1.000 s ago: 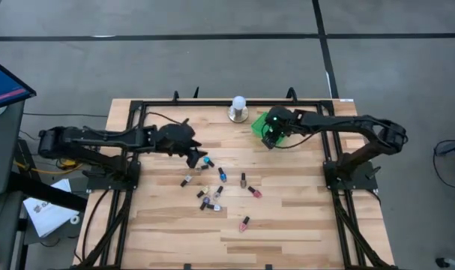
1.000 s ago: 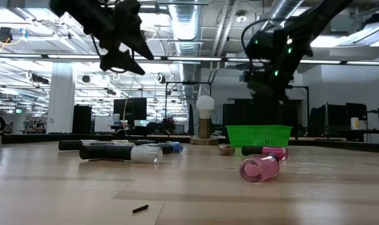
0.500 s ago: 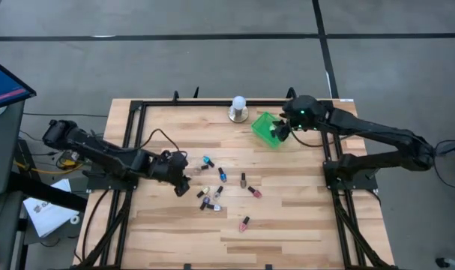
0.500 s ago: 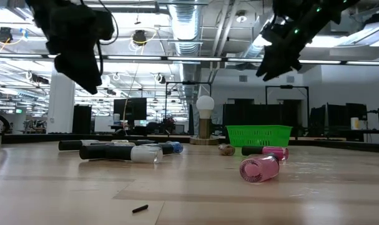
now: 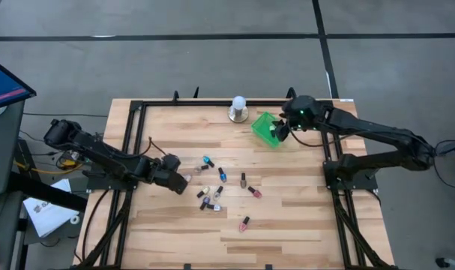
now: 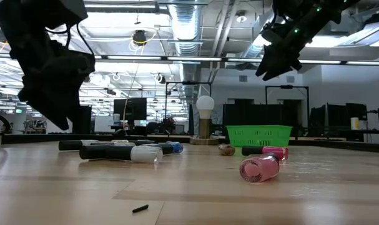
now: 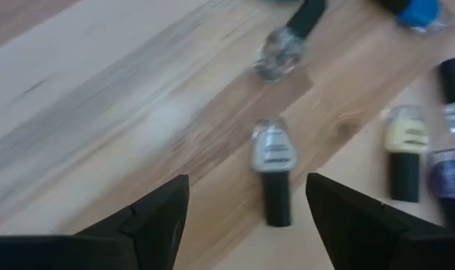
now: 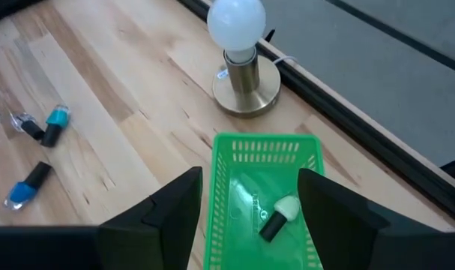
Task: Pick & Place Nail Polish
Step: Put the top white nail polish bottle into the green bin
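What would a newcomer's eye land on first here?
Probably the green basket at the table's far edge, one bottle lying inside, beside a white-domed lamp. Next, the loose nail polish bottles scattered mid-table. The left gripper hangs open over a pale one; the right gripper is open above the basket.

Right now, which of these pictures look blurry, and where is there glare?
Left wrist view: smeared, the nail polish bottles soft-edged. Low view: bright ceiling lights behind, so the left gripper shows as a dark silhouette. Right wrist view: sharp on the green basket and the lamp.
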Robot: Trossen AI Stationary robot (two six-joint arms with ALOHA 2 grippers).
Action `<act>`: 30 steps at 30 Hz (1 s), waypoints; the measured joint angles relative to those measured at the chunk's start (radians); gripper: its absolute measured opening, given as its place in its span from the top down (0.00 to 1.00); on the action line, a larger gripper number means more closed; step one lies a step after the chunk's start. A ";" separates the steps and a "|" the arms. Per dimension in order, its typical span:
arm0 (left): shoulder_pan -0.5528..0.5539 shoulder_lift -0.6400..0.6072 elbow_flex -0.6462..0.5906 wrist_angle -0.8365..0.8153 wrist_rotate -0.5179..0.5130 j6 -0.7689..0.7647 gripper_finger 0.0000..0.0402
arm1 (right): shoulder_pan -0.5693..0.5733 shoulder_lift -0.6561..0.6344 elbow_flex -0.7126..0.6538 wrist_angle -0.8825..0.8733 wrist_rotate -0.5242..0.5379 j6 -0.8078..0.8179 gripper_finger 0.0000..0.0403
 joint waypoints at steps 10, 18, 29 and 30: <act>0.000 0.050 -0.001 0.038 0.000 0.099 0.35 | 0.000 0.026 0.000 0.008 0.000 -0.003 0.49; 0.000 0.195 0.002 0.089 0.059 0.093 0.36 | 0.000 0.028 0.000 0.005 0.000 -0.003 0.49; 0.000 0.237 0.003 0.074 0.051 0.093 0.54 | 0.000 0.028 0.000 0.005 0.000 -0.003 0.52; 0.000 0.238 0.003 0.075 0.052 0.093 0.58 | 0.000 0.028 0.000 0.005 0.000 -0.003 0.52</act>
